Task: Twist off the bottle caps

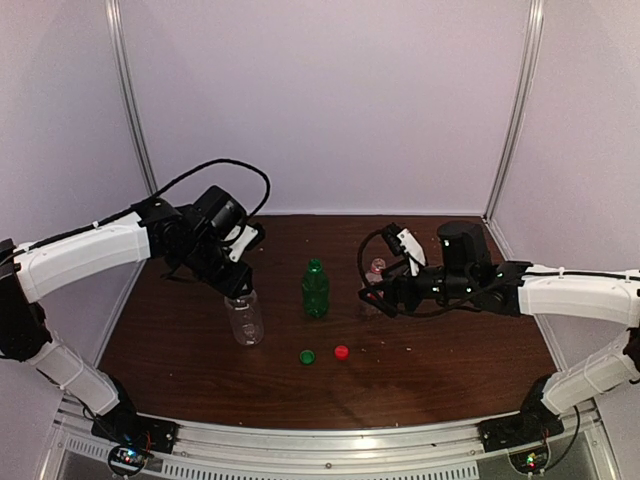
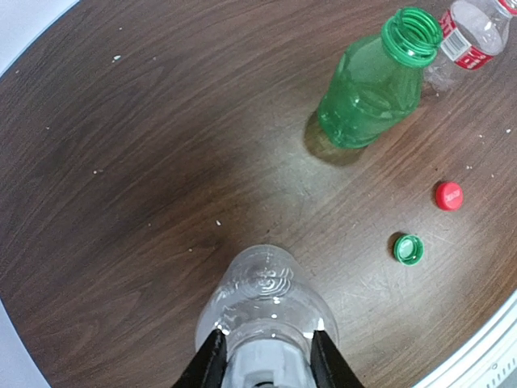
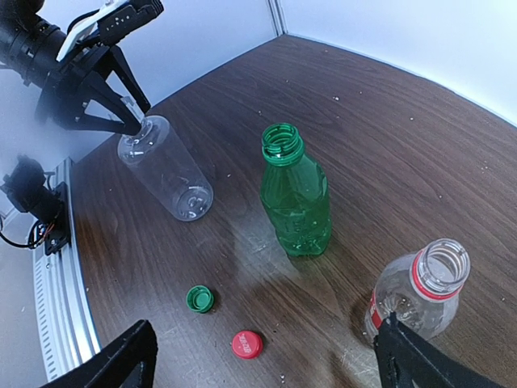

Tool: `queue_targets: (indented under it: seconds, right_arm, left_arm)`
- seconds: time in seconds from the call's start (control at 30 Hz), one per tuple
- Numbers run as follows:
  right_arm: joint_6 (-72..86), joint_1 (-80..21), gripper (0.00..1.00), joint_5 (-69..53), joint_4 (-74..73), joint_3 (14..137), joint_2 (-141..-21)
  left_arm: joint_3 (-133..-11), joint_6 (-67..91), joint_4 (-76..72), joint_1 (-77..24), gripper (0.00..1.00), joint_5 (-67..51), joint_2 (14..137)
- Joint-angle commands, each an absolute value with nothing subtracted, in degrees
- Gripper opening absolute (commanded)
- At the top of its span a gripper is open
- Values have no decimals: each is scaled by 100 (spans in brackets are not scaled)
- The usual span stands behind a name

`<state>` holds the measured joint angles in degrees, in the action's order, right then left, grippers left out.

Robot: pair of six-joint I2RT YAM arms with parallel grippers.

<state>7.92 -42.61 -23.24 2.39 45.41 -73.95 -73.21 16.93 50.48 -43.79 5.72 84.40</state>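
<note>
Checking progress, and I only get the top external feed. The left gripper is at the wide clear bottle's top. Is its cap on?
Observer: Yes. The left wrist view shows the white cap on the wide clear bottle, with the left gripper closed on it.
Operator: Is the green bottle done?
Observer: Yes. The green bottle shows bare neck threads, and the green cap lies hollow side up.
Operator: The right arm blocks the third bottle.
Observer: In the right wrist view the red-label bottle stands uncapped. The right gripper is open and holds nothing.
</note>
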Motion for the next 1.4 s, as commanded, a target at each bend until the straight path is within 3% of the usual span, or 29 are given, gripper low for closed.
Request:
queue_targets:
  seconds: [0.0, 0.1, 0.6, 0.83, 1.2, 1.37]
  right_arm:
    - [877, -4244, 95, -2304, 454, 4691, -7442]
    - [912, -4245, 95, -2452, 485, 4772, -7481]
    - [343, -4473, 100, -4256, 524, 5391, -7723]
    - [185, -4567, 100, -4557, 232, 5703, -7860]
    - [-154, -4730, 99, -4346, 43, 6009, -8245]
    - [-158, -4817, 85, -4059, 81, 6015, -8209]
  left_arm:
    - [-7507, 1569, 4984, -4328, 28, 269, 8269]
    - [-7685, 1400, 4956, -4333, 21, -83, 8189]
    - [-8683, 1093, 3749, -4333, 6, -3522, 8442]
    - [-8868, 1323, 3174, -4333, 0, -4136, 8707]
    - [-8738, 1684, 2629, -4346, 0, -4683, 8800]
    - [-8689, 1872, 2606, -4355, 0, -4471, 8856]
